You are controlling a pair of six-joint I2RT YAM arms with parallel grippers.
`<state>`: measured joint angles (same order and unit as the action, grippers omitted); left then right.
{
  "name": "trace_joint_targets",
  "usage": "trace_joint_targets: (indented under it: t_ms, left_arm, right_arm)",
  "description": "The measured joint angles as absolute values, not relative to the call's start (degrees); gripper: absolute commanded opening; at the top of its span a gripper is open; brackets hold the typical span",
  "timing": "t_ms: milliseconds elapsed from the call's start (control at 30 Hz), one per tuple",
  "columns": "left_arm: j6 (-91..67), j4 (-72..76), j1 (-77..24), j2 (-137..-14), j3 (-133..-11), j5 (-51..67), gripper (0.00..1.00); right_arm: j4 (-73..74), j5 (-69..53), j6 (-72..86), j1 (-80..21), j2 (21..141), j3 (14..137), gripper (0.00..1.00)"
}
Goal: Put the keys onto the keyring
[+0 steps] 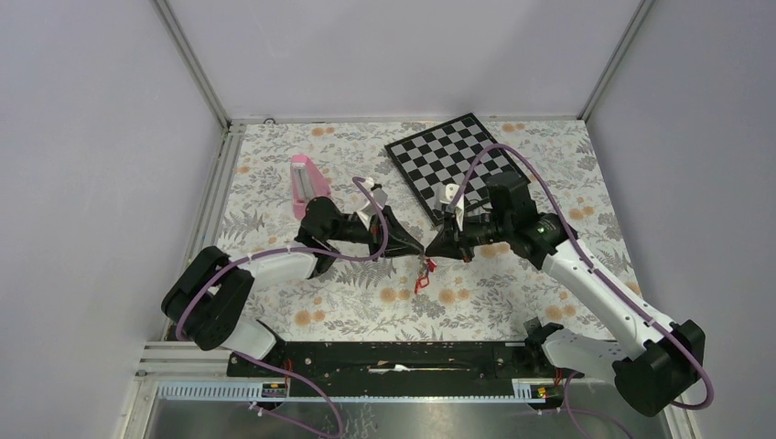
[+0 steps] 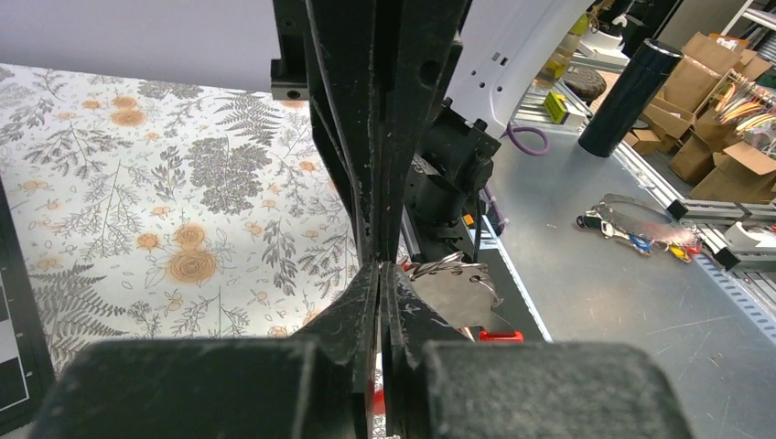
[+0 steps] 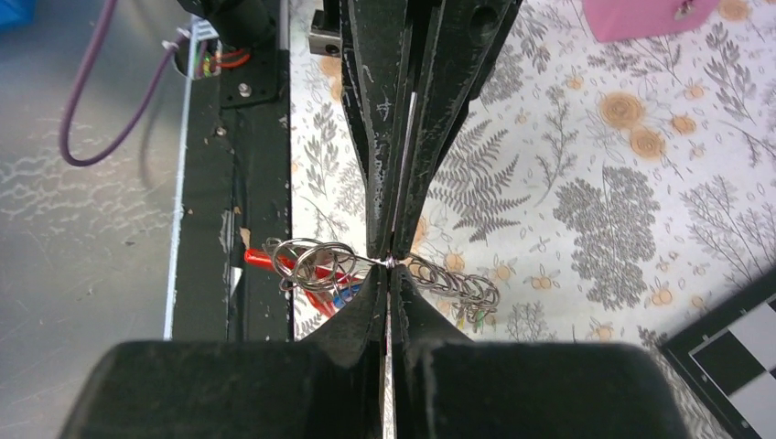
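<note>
Meeting over floral tablecloth between grey walls, left gripper is shut beside the keys and right gripper clamps them.

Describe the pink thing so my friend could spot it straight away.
Start at the flowered tablecloth and find the black-and-white checkerboard at its far edge. Left of the board, apart from it, lies the pink block, a narrow oblong. It is the only pink thing on the cloth.

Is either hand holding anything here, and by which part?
Right hand pinches a thin wire ring of the key bunch at its fingertips. Left hand is shut beside a flat metal key, apparently on its edge; the contact is hidden.
</note>
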<state>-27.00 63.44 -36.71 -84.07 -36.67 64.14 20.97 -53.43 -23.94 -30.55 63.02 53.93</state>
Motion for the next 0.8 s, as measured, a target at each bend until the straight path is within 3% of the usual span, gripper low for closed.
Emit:
trace_joint_targets:
  t_ms: [167,333,533,800]
  left_arm:
    - [-24.16,58.33,-36.91,-84.07,-38.06,63.57,0.30]
    - [-22.15,54.92,-36.91,-84.09,-39.92,63.37,0.42]
    - [-21.37,53.58,-36.91,-84.55,-40.97,63.37,0.43]
    - [-20.93,53.19,-36.93,-85.65,-41.15,63.35,0.33]
  right_arm:
    - [28.05,-47.07,-26.87,-32.49,63.40,57.98,0.00]
    - [33.63,-41.95,-28.36,-34.52,65.84,63.57,0.00]
    - [38.79,-37.54,-29.30,-36.36,68.77,67.35,0.00]
    - [42.41,-34.44,-29.80,-37.30,70.19,68.97,0.00]
